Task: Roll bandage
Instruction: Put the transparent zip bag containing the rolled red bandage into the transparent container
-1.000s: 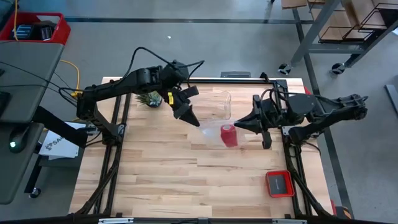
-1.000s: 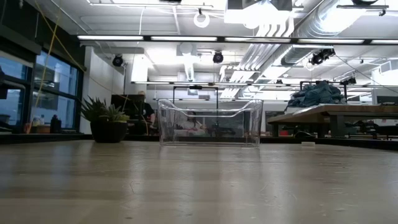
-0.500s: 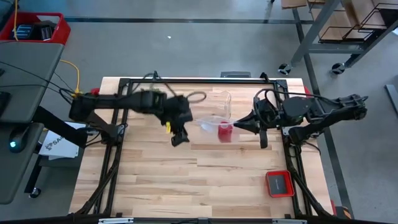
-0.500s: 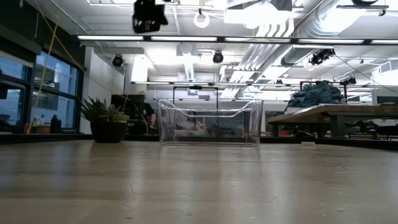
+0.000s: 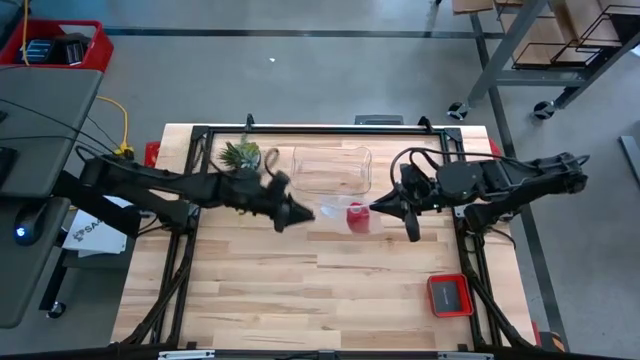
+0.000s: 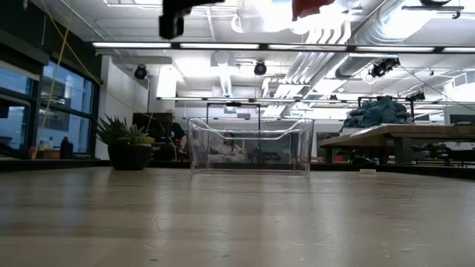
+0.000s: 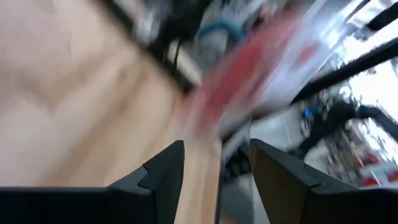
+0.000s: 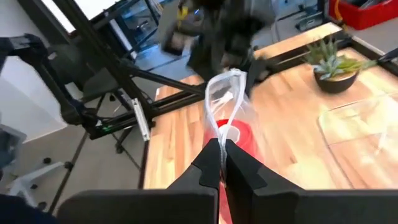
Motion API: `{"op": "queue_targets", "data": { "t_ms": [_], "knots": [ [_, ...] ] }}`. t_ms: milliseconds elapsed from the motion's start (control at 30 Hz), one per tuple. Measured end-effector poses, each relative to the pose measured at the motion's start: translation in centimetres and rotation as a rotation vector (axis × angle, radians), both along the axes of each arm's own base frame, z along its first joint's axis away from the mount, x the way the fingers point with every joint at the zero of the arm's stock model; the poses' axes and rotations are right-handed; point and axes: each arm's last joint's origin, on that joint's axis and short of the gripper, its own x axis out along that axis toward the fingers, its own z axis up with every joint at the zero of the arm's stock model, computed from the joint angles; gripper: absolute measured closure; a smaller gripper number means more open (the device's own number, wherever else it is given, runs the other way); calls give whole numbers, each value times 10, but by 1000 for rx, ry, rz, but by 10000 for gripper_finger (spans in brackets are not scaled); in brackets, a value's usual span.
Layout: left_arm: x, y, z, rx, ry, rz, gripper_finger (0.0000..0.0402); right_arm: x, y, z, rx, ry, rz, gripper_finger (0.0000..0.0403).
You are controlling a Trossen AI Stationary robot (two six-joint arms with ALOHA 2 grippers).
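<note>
The bandage (image 5: 357,217) is a stubby red roll inside a clear crinkly plastic bag (image 5: 330,209), held up over the middle of the table. My right gripper (image 5: 377,207) comes from the table's right and is shut on the bag; the right wrist view shows the roll (image 8: 236,134) just past its fingertips. My left gripper (image 5: 304,213) points nearly level at the bag from the left, open, just short of the bag's free end. The left wrist view shows its fingers (image 7: 216,144) apart with nothing between them. The low view shows the roll (image 6: 319,7) high above the table. My right gripper pinches the bag's crumpled film (image 8: 219,138) between its two shut fingers, right beside the red roll. The fingers come nearly level from the table's right. The bag, with the roll inside, stretches out beyond the fingertips and hangs clear of the table.
A clear plastic box (image 5: 331,168) stands at the far middle of the table, and a small potted plant (image 5: 240,155) to its left. A small red square tray (image 5: 449,294) lies near the right front corner. Bare wood lies under and in front of the bag.
My left gripper has swung down and away from the clear box toward the near edge. It has tipped from slanting down to nearly level, facing the bag. My right gripper has sunk a little and shifted slightly left, carrying the bag and roll into the top of the low view.
</note>
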Motion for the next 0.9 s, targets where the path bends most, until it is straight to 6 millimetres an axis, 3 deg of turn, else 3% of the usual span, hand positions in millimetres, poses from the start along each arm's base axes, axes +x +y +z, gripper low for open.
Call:
{"op": "queue_targets", "data": {
  "t_ms": [233,400,633,900],
  "knots": [
    [-18,24,50,273,-103,71,224,6,-9,0,43,-4,-2,403],
    [-24,28,58,472,-11,13,224,9,-13,7,69,-83,12,403],
    [-25,29,71,702,-53,-38,224,10,-16,11,79,-123,10,403],
    [-31,21,86,712,-100,-168,224,11,-17,14,109,-156,0,403]
  ]
}}
